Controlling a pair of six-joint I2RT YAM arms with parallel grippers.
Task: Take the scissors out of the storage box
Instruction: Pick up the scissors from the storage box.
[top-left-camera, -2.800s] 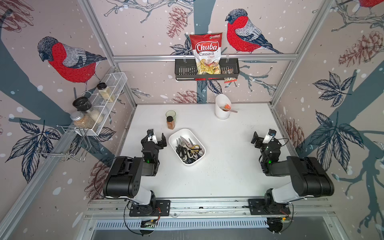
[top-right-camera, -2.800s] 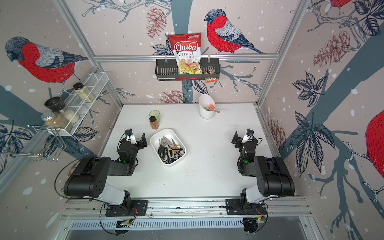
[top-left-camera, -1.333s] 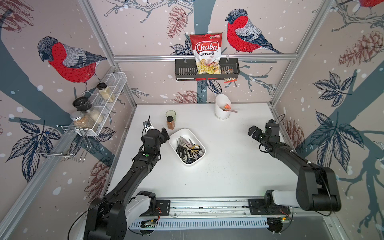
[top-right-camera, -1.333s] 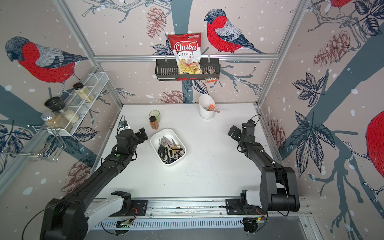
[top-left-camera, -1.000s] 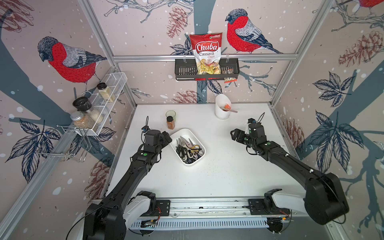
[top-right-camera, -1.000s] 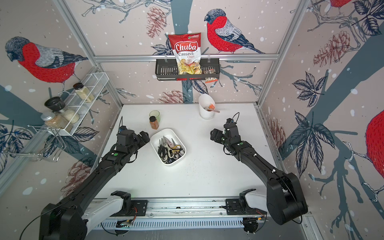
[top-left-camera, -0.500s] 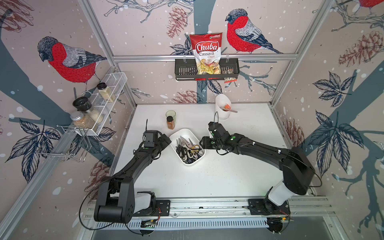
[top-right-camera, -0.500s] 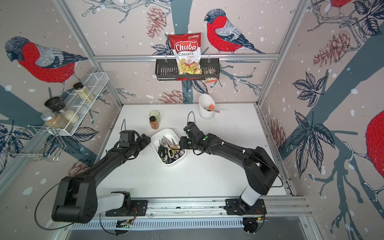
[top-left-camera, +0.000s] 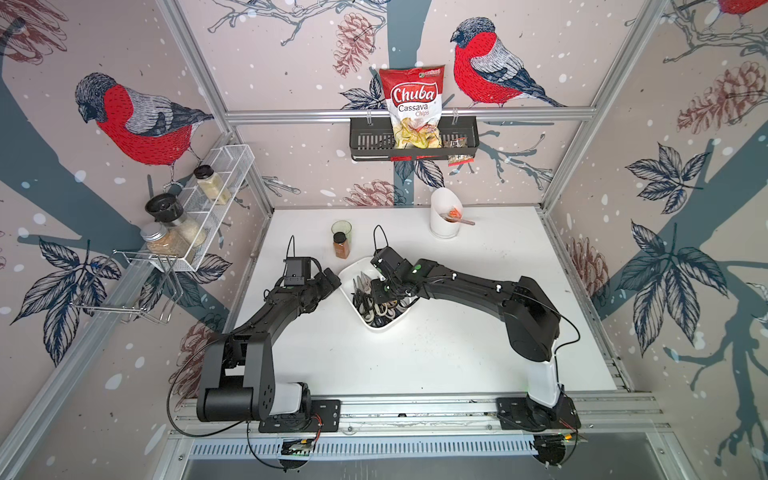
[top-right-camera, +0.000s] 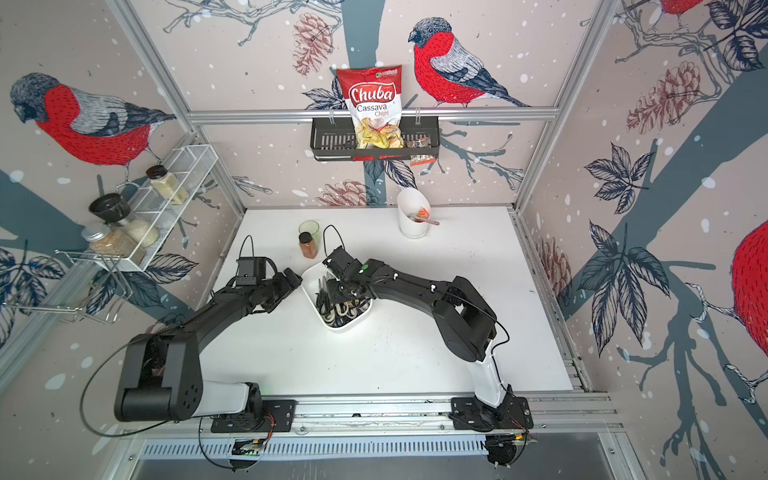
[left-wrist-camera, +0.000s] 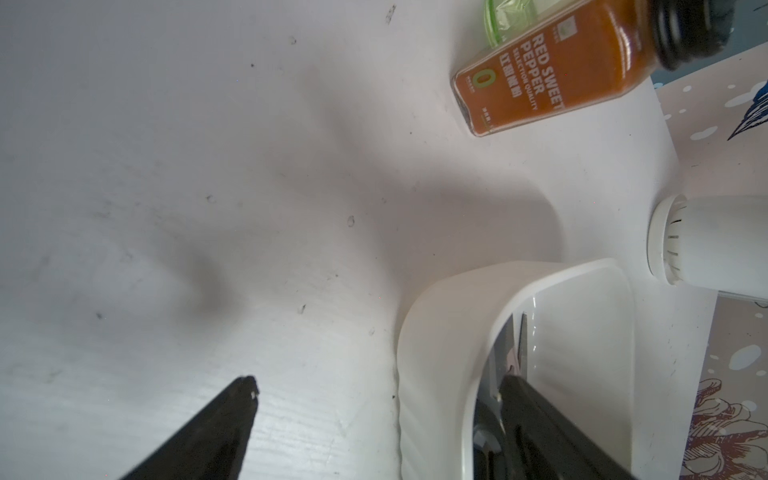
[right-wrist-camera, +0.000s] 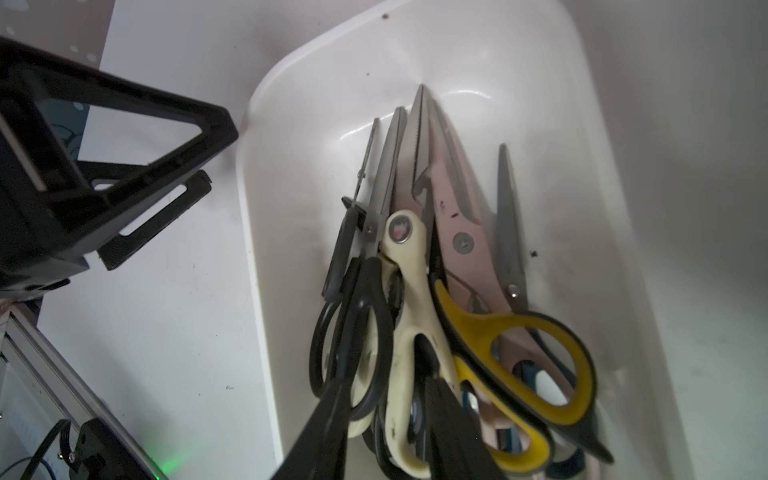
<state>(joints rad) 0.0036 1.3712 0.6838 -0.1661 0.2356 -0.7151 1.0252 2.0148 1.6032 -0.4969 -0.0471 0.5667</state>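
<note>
1. In both top views the storage box (top-left-camera: 388, 325) (top-right-camera: 347, 325) sits on the white table (top-left-camera: 436, 353), left of its centre. The scissors (top-left-camera: 376, 311) (top-right-camera: 340, 311) are heaped inside the box, blades toward 11 o'clock and handles toward 5 o'clock.
2. The top views show the surroundings best. A spice bottle (top-left-camera: 341, 249) stands at the box's 11 o'clock with a green glass (top-left-camera: 341, 227) just behind it. A white holder (top-left-camera: 442, 224) stands well apart at 1 o'clock.
3. From above, the right gripper (top-left-camera: 380, 287) reaches in from 3 o'clock and its body covers part of the heap, hiding its jaws. The left gripper (top-left-camera: 332, 277) hangs at the box's 10 o'clock corner.
4. The right wrist view shows what is hidden from above. The handles are cream, black and black-and-yellow, and one pair has pinkish blades. The right gripper (right-wrist-camera: 395, 303) is partly closed, with one finger (right-wrist-camera: 332, 415) and the other (right-wrist-camera: 453, 436) flanking the cream-handled pair (right-wrist-camera: 405, 266). The picture is blurred, so I cannot tell whether the jaws actually clamp it.
5. The left wrist view shows the left gripper (left-wrist-camera: 378, 382) spread wide and holding nothing. One finger (left-wrist-camera: 216, 428) shows against bare table, the other (left-wrist-camera: 540, 428) against the box's opening. I cannot tell whether either touches the box. The bottle's label, "RED SWEET PEPPER", is legible only here.
</note>
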